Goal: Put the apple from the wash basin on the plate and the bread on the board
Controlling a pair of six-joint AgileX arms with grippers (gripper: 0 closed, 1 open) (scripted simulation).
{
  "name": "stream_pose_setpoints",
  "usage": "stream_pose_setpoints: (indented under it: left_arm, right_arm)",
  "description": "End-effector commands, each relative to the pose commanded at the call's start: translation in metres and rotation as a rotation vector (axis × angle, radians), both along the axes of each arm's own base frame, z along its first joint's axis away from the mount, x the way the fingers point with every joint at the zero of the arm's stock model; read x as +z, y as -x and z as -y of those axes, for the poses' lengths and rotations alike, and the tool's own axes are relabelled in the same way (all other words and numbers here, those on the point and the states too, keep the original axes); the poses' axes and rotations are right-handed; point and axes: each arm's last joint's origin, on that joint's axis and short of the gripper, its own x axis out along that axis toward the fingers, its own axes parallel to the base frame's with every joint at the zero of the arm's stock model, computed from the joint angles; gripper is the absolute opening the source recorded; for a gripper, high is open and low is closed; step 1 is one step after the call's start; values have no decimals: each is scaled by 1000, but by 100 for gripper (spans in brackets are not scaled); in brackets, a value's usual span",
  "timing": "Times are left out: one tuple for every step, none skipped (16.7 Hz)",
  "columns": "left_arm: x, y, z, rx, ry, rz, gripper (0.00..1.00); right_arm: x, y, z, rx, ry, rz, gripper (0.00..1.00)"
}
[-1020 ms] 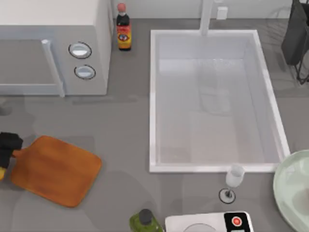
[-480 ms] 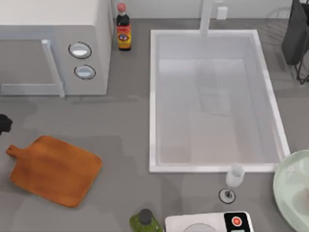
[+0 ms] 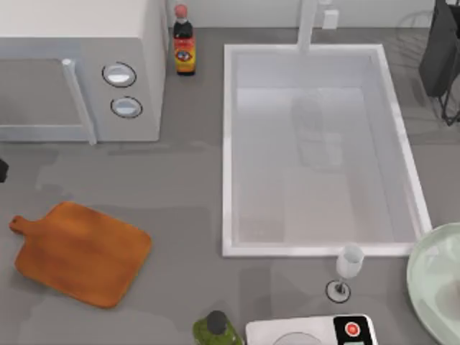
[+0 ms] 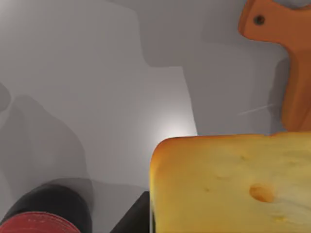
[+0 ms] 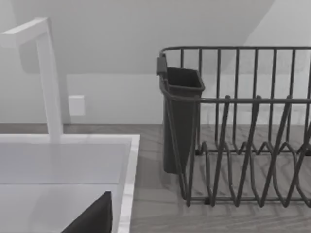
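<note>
The golden-yellow bread (image 4: 233, 187) sits very close in the left wrist view, with my left gripper (image 4: 146, 218) shut on it above the grey table. The orange-brown board (image 3: 80, 251) lies bare at the table's left, and its handle (image 4: 274, 29) shows beyond the bread. A dark sliver of my left arm (image 3: 2, 170) sits at the left edge. The white wash basin (image 3: 227, 144) holds nothing that I can see. The apple is out of view. The mint-green plate (image 3: 435, 280) lies at the right edge. A dark part of my right gripper (image 5: 92, 218) shows low in its own wrist view.
A microwave (image 3: 79, 65) and a sauce bottle (image 3: 185, 43) stand at the back left. A wine glass (image 3: 345, 269), a green bottle (image 3: 214, 329) and a white scale (image 3: 309, 330) line the front. A dark dish rack (image 5: 233, 131) and a faucet (image 5: 48, 77) are beside the basin.
My left gripper has moved from the board's handle away to the left, off the top view's edge. The board's handle is now uncovered. Everything else stays put.
</note>
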Motion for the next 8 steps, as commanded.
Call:
stream_pose_setpoints:
  left_arm:
    - [0,0,0,0,0,0,0]
    - [0,0,0,8,0,-1,0]
    - [0,-1,1,22,0,-1,0]
    - [-1,-1,2,44,0,-2,0]
    - [-1,-2,4,71,0,-4,0]
    - [-2,-3,6,105,0,-5,0]
    - [-2,-4,9,144,-1,-7,0]
    - [-3,-5,12,189,-1,-10,0]
  right_arm:
    - [0,0,0,0,0,0,100]
    - [0,0,0,0,0,0,100]
    - [0,0,0,0,0,0,100]
    - [0,0,0,0,0,0,100]
    - [0,0,0,0,0,0,100]
    - [0,0,0,0,0,0,100]
    - [0,0,0,0,0,0,100]
    - [0,0,0,0,0,0,100]
